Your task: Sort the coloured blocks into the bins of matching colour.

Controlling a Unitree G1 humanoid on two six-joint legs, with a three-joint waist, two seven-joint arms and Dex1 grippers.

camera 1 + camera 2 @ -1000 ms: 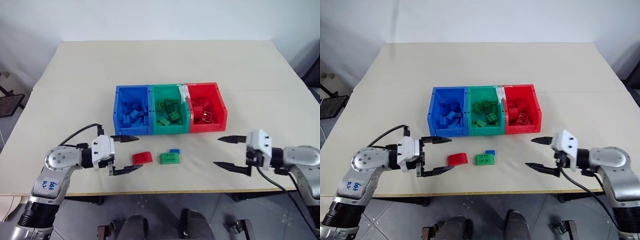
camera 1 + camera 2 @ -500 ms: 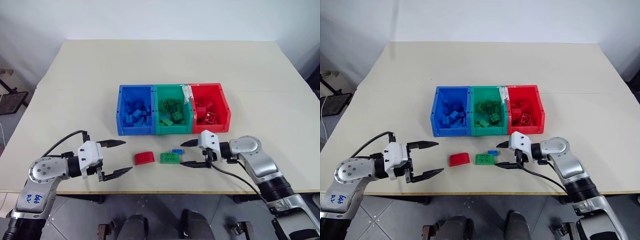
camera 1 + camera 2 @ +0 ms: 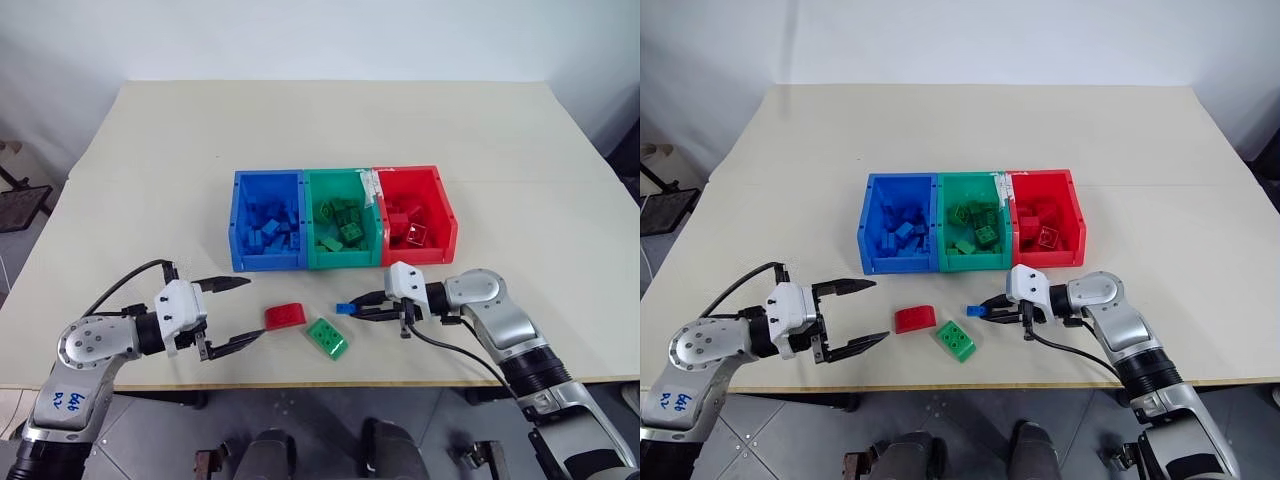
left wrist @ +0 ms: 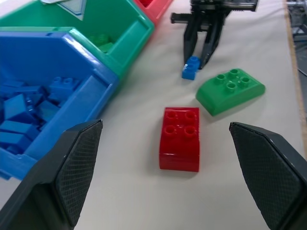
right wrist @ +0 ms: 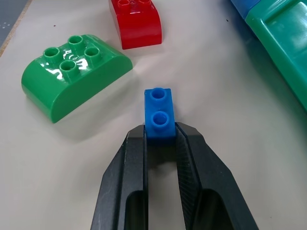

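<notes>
A small blue brick (image 5: 159,114) lies on the table in front of the green bin (image 3: 345,260), with my right gripper (image 3: 358,308) shut on its near end. Just left of it a green block (image 3: 327,337) lies skewed near the table's front edge. A red block (image 3: 285,315) sits further left, studs up. My left gripper (image 3: 255,310) stands open to the left of the red block, apart from it. The blue bin (image 3: 267,262), green bin and red bin (image 3: 420,256) form a row behind, each holding several blocks of its own colour.
A pale tag (image 3: 372,185) sits on the wall between the green and red bins. The beige table (image 3: 520,180) has its front edge close to the loose blocks. Bare tabletop stretches behind and beside the bins.
My right arm swung in from the right and its gripper closed on the small blue brick. The green block slid toward the front edge and turned. My left gripper drew back a little from the red block.
</notes>
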